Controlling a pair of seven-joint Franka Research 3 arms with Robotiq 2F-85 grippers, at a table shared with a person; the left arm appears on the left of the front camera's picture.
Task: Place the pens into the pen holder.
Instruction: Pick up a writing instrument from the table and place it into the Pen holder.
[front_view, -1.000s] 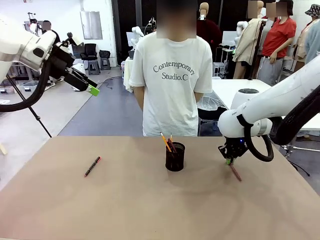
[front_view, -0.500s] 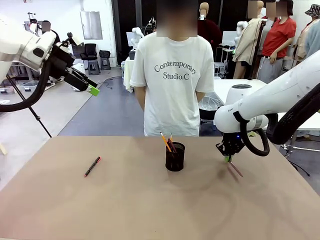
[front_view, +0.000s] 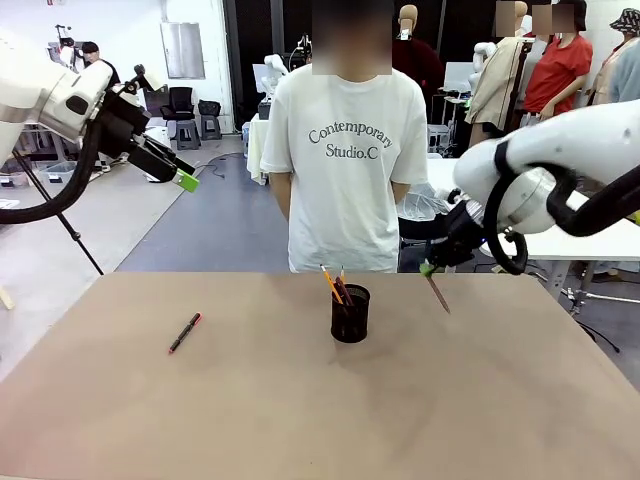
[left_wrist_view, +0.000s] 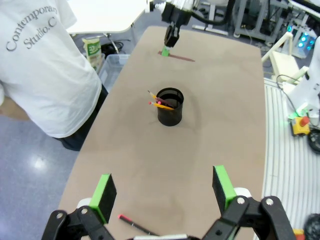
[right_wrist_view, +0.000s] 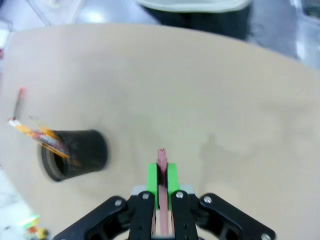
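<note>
Reddish-brown pencil (front_view: 438, 295): pinched between the pads of your right gripper (front_view: 428, 269), hanging tilted above the table, right of the pen holder (front_view: 350, 313) and apart from it.
Pen holder: upright mid-table, with a yellow-orange pencil (front_view: 331, 284) leaning inside.
Black pen (front_view: 185, 332): lies flat, well left of the holder.
Left gripper (left_wrist_view: 162, 180): your fingers are spread, holding nothing, raised high.

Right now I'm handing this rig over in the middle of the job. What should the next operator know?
Left gripper: open, holding nothing, raised off the table's left side.
Right gripper: shut on the reddish-brown pencil, which hangs above the table to the right of the pen holder.
Done: the yellow-orange pencil stands in the holder with another stick beside it.
Left: put the held pencil in. The black pen with red end lies on the table left of the holder.
</note>
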